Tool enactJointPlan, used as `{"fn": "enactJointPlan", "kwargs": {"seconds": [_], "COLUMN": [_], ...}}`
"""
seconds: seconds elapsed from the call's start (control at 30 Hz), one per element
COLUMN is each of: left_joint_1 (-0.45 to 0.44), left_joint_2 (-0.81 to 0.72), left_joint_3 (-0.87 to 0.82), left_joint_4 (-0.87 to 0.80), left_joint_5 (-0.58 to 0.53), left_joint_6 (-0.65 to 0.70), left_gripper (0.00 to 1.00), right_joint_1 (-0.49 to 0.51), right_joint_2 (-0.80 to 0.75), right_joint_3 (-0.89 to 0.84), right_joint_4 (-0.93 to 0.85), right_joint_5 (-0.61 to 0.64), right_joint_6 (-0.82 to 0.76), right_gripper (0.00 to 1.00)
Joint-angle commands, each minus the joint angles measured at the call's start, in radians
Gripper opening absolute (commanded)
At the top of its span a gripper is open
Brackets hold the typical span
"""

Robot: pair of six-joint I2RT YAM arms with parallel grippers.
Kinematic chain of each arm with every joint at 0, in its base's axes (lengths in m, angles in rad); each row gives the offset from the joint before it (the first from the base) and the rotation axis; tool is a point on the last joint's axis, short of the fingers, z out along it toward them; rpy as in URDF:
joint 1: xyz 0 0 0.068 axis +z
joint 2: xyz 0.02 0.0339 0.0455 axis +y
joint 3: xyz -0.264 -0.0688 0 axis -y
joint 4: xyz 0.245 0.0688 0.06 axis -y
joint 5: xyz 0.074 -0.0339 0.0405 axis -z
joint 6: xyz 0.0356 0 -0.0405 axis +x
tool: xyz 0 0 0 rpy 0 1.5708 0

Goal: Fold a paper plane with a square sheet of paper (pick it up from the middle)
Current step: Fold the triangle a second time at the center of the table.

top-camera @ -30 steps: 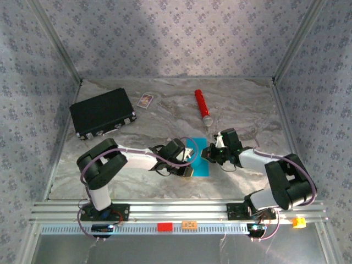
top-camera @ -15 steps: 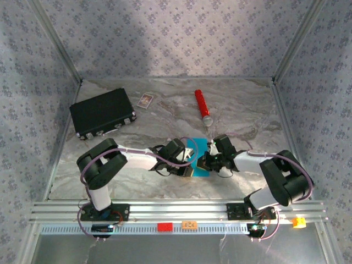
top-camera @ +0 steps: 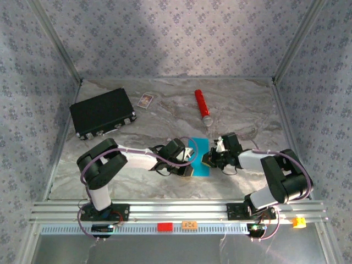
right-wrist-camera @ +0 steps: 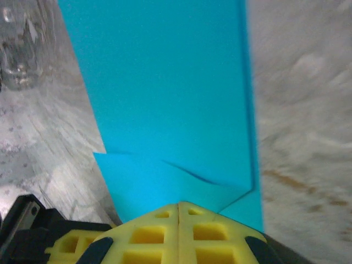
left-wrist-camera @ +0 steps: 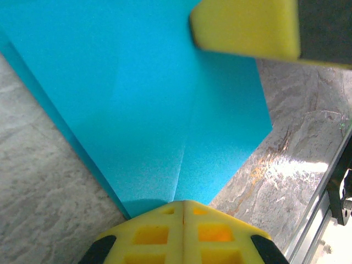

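The square sheet of paper point(top-camera: 199, 153) is cyan-blue and lies folded flat on the marble table between the two arms. In the left wrist view the paper point(left-wrist-camera: 148, 99) shows a centre crease running up from my left gripper point(left-wrist-camera: 182, 202), whose yellow fingers are shut with their tip on the sheet's near edge. My right gripper point(right-wrist-camera: 179, 206) is also shut, its tip resting on a folded flap of the paper point(right-wrist-camera: 165, 82). From above, the left gripper point(top-camera: 187, 169) sits at the paper's near left and the right gripper point(top-camera: 209, 161) at its right edge.
A black rectangular case point(top-camera: 102, 114) lies at the back left, a small white card point(top-camera: 145, 100) beside it and a red cylinder point(top-camera: 203, 107) at the back centre. An aluminium rail point(top-camera: 181, 209) runs along the near edge. Patterned walls close in three sides.
The right gripper moved left and nearer along the paper's right edge, then eased slightly back to the right. The left arm stayed still.
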Motion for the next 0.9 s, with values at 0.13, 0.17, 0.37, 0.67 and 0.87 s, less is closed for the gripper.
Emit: {"fn": "enactJointPlan", "kwargs": {"seconds": [0.13, 0.17, 0.37, 0.67, 0.87], "left_joint_1": [-0.004, -0.004, -0.004, -0.004, -0.004], "left_joint_2": [0.021, 0.022, 0.017, 0.022, 0.026], "left_joint_3": [-0.023, -0.023, -0.022, -0.017, -0.008], "left_joint_4": [-0.065, -0.065, -0.068, -0.072, -0.079], "left_joint_5": [-0.008, -0.009, -0.009, -0.008, -0.005], "left_joint_6": [-0.005, -0.005, -0.006, -0.005, -0.002], "left_gripper": [0.00, 0.00, 0.00, 0.00, 0.00], "right_joint_1": [-0.043, -0.041, 0.008, -0.024, -0.114], "right_joint_2": [-0.064, -0.077, -0.118, 0.019, 0.029], "right_joint_3": [0.019, 0.018, 0.023, 0.003, 0.014], "right_joint_4": [-0.077, -0.069, -0.018, 0.033, 0.052], "right_joint_5": [0.090, 0.079, 0.037, 0.053, 0.009], "right_joint_6": [-0.021, -0.021, -0.004, -0.014, -0.016], "right_gripper": [0.05, 0.06, 0.06, 0.03, 0.03]}}
